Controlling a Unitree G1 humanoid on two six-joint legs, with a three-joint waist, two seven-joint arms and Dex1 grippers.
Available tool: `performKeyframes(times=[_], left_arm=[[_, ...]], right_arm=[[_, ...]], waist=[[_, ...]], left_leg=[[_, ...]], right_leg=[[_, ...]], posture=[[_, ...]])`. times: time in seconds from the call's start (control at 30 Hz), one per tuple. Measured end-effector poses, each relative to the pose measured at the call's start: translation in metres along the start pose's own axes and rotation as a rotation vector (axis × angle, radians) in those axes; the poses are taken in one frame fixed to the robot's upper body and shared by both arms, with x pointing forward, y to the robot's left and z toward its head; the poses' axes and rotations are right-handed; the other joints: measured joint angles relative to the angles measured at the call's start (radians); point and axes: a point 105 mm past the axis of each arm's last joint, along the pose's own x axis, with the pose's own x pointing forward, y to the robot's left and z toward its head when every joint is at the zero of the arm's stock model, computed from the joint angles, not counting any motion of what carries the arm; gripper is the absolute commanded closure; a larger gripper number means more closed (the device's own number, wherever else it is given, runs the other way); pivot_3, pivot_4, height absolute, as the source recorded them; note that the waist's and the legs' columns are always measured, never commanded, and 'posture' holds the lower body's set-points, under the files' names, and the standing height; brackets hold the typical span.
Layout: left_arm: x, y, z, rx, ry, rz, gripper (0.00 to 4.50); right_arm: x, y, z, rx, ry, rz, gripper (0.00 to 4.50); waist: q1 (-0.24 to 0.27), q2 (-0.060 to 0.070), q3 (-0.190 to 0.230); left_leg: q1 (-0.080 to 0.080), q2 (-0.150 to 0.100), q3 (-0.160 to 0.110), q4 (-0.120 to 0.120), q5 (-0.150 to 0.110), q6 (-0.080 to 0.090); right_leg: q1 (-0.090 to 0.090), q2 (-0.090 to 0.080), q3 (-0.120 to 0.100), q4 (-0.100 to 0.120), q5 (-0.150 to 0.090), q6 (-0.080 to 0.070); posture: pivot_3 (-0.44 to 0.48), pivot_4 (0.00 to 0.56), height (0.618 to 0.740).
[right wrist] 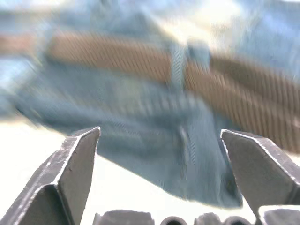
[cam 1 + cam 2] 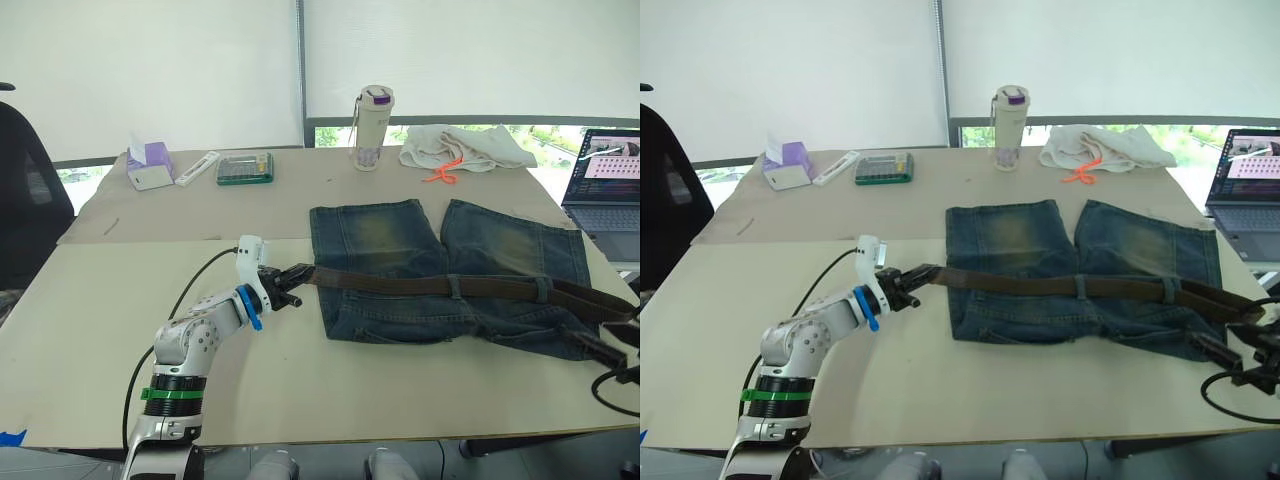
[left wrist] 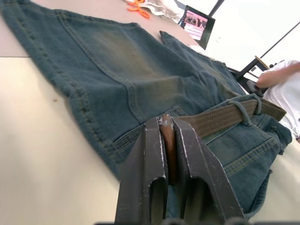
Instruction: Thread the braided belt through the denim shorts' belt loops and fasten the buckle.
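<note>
The denim shorts (image 2: 385,240) lie flat on the table, waistband toward me and legs pointing away. The braided belt (image 2: 420,286) runs along the waistband under two belt loops (image 2: 455,287) (image 2: 541,290). My left gripper (image 2: 298,274) is shut on the belt's tip at the left edge of the shorts; the left wrist view shows the brown strap (image 3: 167,140) pinched between its fingers. The belt's other end trails off the right side of the shorts (image 2: 605,303), and I cannot make out the buckle. My right gripper (image 2: 1212,350) is open, just off the shorts' near right corner.
At the back of the table (image 2: 150,330) stand a bottle (image 2: 372,128), a white cloth with an orange cord (image 2: 465,147), a green box (image 2: 246,167) and a tissue box (image 2: 150,165). A laptop (image 2: 605,180) is at the right edge. A person's arm (image 3: 281,77) shows beyond the shorts.
</note>
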Motion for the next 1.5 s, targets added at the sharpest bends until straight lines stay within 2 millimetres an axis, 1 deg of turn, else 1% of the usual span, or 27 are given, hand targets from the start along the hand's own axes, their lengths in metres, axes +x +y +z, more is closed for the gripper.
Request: performKeyframes(times=[0.07,0.1,0.13,0.17,0.23,0.33,0.37,0.4,0.47,0.53,0.6,0.63,0.77,0.93,1.03,1.17,1.2,1.23,1.3,1.47,1.5], left_arm=[[0.002,-0.004,-0.002,-0.019,0.003,-0.017,4.50],[0.003,-0.006,-0.003,-0.029,0.001,-0.027,4.50],[0.004,-0.009,-0.004,-0.037,0.000,-0.039,4.50],[0.007,-0.015,-0.006,-0.045,0.002,-0.062,4.50],[0.009,-0.020,-0.008,-0.048,0.011,-0.082,4.50],[0.014,-0.031,-0.012,-0.065,0.024,-0.121,4.50],[0.016,-0.035,-0.014,-0.081,0.026,-0.143,4.50],[0.017,-0.037,-0.014,-0.087,0.025,-0.149,4.50],[0.021,-0.043,-0.017,-0.102,0.026,-0.169,4.50],[0.025,-0.048,-0.020,-0.108,0.034,-0.187,4.50],[0.027,-0.050,-0.022,-0.120,0.034,-0.195,4.50],[0.027,-0.051,-0.022,-0.123,0.033,-0.196,4.50],[0.032,-0.055,-0.022,-0.147,0.024,-0.211,4.50],[0.033,-0.053,-0.021,-0.179,0.003,-0.199,4.50],[0.033,-0.052,-0.020,-0.185,-0.001,-0.194,4.50],[0.033,-0.052,-0.021,-0.185,0.000,-0.193,4.50],[0.033,-0.051,-0.021,-0.186,-0.001,-0.193,4.50],[0.033,-0.051,-0.021,-0.185,0.000,-0.192,4.50],[0.032,-0.050,-0.021,-0.185,0.003,-0.187,4.50],[0.030,-0.047,-0.021,-0.179,0.004,-0.176,4.50],[0.030,-0.046,-0.021,-0.178,0.005,-0.174,4.50]], right_arm=[[0.009,0.029,0.016,0.057,-0.071,0.137,0.07],[0.018,0.050,0.024,0.097,-0.129,0.227,0.07],[0.026,0.068,0.028,0.125,-0.156,0.307,0.07],[0.039,0.095,0.027,0.179,-0.168,0.410,0.07],[0.053,0.123,0.021,0.245,-0.173,0.502,0.07],[0.080,0.169,0.007,0.381,-0.146,0.614,0.07],[0.091,0.183,0.003,0.422,-0.133,0.634,0.07],[0.096,0.190,0.001,0.444,-0.133,0.641,0.07],[0.114,0.212,-0.010,0.516,-0.092,0.652,0.07],[0.126,0.221,-0.021,0.557,-0.044,0.632,0.07],[0.134,0.223,-0.028,0.579,-0.018,0.603,0.07],[0.136,0.224,-0.028,0.592,-0.017,0.598,0.07],[0.151,0.229,-0.026,0.667,-0.033,0.579,0.07],[0.168,0.221,-0.025,0.805,-0.076,0.506,0.07],[0.172,0.215,-0.016,0.893,-0.152,0.490,0.07],[0.168,0.213,-0.008,0.924,-0.212,0.518,0.07],[0.168,0.212,-0.008,0.926,-0.217,0.521,0.61],[0.168,0.212,-0.009,0.926,-0.217,0.521,0.80],[0.167,0.211,-0.008,0.926,-0.221,0.519,1.44],[0.167,0.211,-0.009,0.928,-0.226,0.519,3.23],[0.166,0.210,-0.011,0.929,-0.224,0.517,3.68]], waist=[[0.000,0.000,0.000],[-0.001,-0.001,0.001],[-0.001,-0.002,0.001],[0.001,-0.002,0.001],[0.002,-0.001,0.000],[0.013,0.003,-0.002],[0.016,0.005,-0.003],[0.016,0.004,-0.004],[0.016,0.002,-0.004],[0.016,0.003,-0.004],[0.011,0.003,-0.004],[0.010,0.003,-0.004],[0.001,0.003,-0.005],[-0.008,0.003,-0.005],[-0.009,0.003,-0.005],[-0.011,0.004,-0.005],[-0.012,0.004,-0.005],[-0.013,0.004,-0.005],[-0.013,0.004,-0.005],[-0.013,0.004,-0.005],[-0.012,0.004,-0.005]], left_leg=[[0.000,0.000,0.000,0.000,0.000,0.000],[0.000,0.001,0.000,0.000,0.000,0.000],[0.000,0.001,-0.001,0.000,0.000,0.000],[0.000,0.001,-0.001,0.000,0.000,0.000],[0.001,0.001,-0.002,0.000,0.000,0.000],[0.000,-0.001,-0.003,0.001,0.000,0.000],[-0.001,-0.002,-0.003,0.001,0.000,0.000],[-0.001,-0.002,-0.003,0.001,0.000,0.000],[-0.001,-0.002,-0.003,0.001,0.000,0.000],[-0.001,-0.003,-0.003,0.001,0.000,0.000],[-0.001,-0.002,-0.002,0.001,0.000,0.000],[-0.002,-0.001,-0.002,0.001,0.000,0.000],[-0.002,0.001,-0.002,0.000,0.000,-0.001],[-0.002,0.001,-0.002,-0.001,0.000,-0.001],[-0.002,0.001,-0.002,-0.001,0.000,-0.001],[-0.002,0.001,-0.002,0.000,0.000,0.000],[-0.002,0.001,-0.002,-0.001,0.000,0.000],[-0.002,0.002,-0.002,-0.001,0.000,0.000],[-0.002,0.002,-0.002,-0.001,0.000,0.000],[-0.002,0.002,-0.002,-0.001,0.000,0.000],[-0.002,0.002,-0.002,-0.001,0.000,-0.001]], right_leg=[[0.000,0.000,0.000,0.000,0.000,0.000],[0.000,0.001,0.000,0.000,0.000,0.000],[0.000,0.001,0.000,0.000,0.000,0.000],[0.000,0.001,0.000,0.000,0.000,0.000],[-0.001,0.001,-0.001,0.000,0.000,0.000],[-0.004,-0.001,-0.001,0.000,0.001,-0.001],[-0.005,-0.003,-0.001,0.001,0.004,-0.006],[-0.006,-0.003,0.000,0.001,0.004,-0.007],[-0.007,-0.002,-0.001,0.001,0.005,-0.008],[-0.008,-0.002,0.000,0.002,0.005,-0.008],[-0.009,-0.001,0.000,0.003,0.005,-0.008],[-0.010,0.000,0.000,0.003,0.005,-0.009],[-0.012,0.003,0.001,0.004,0.006,-0.010],[-0.013,0.003,0.001,0.004,0.007,-0.011],[-0.013,0.003,0.001,0.004,0.007,-0.011],[-0.013,0.003,0.001,0.004,0.007,-0.011],[-0.014,0.003,0.001,0.005,0.007,-0.011],[-0.014,0.004,0.001,0.005,0.007,-0.011],[-0.014,0.004,0.001,0.005,0.007,-0.011],[-0.014,0.004,0.001,0.005,0.007,-0.011],[-0.014,0.004,0.001,0.004,0.007,-0.011]], posture=[[0.000,0.150,0.740],[0.000,0.150,0.740],[0.000,0.150,0.740],[0.000,0.150,0.740],[0.000,0.150,0.740],[0.000,0.150,0.740],[0.000,0.150,0.740],[0.000,0.150,0.740],[0.000,0.150,0.740],[0.000,0.150,0.740],[0.000,0.150,0.740],[0.000,0.150,0.740],[0.000,0.150,0.740],[0.000,0.150,0.740],[0.000,0.150,0.740],[0.000,0.150,0.740],[0.000,0.150,0.740],[0.000,0.150,0.740],[0.000,0.150,0.740],[0.000,0.150,0.740],[0.000,0.150,0.740]])
